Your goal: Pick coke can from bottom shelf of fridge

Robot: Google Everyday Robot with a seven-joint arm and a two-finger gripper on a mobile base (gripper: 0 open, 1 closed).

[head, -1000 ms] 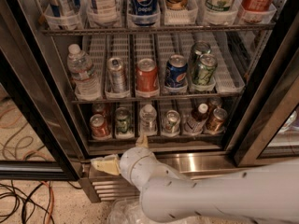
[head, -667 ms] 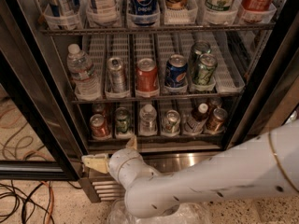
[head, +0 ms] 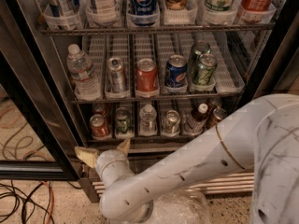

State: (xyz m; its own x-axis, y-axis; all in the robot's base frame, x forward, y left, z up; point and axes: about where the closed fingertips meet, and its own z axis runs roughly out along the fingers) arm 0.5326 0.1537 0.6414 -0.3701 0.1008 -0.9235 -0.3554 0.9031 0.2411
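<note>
- Where the white arm (head: 187,167) stretches in from the lower right, the hand (head: 105,152) sits low in front of the fridge (head: 63,94), just under the front edge of the bottom shelf (head: 154,137) and left of centre.
- The hand is released: its two tan fingers (head: 86,155) are spread wide with nothing between them. One points left and the other points up toward the shelf edge.
- The coke can (head: 99,126) stands upright at the front of the leftmost lane of the bottom shelf, above the hand and apart from it.
- A second red can (head: 99,109) stands right behind it in the same lane.
- Along the same shelf to the right stand a green can (head: 123,121), a small water bottle (head: 148,118), a silver can (head: 171,122), a white-capped bottle (head: 196,119) and a brown can (head: 216,116).
- The rack above holds a larger water bottle (head: 82,73), a silver can, a copper-red can (head: 147,75), a blue Pepsi can (head: 175,72) and green cans (head: 203,69).
- Cables (head: 21,202) lie on the floor at the left.
</note>
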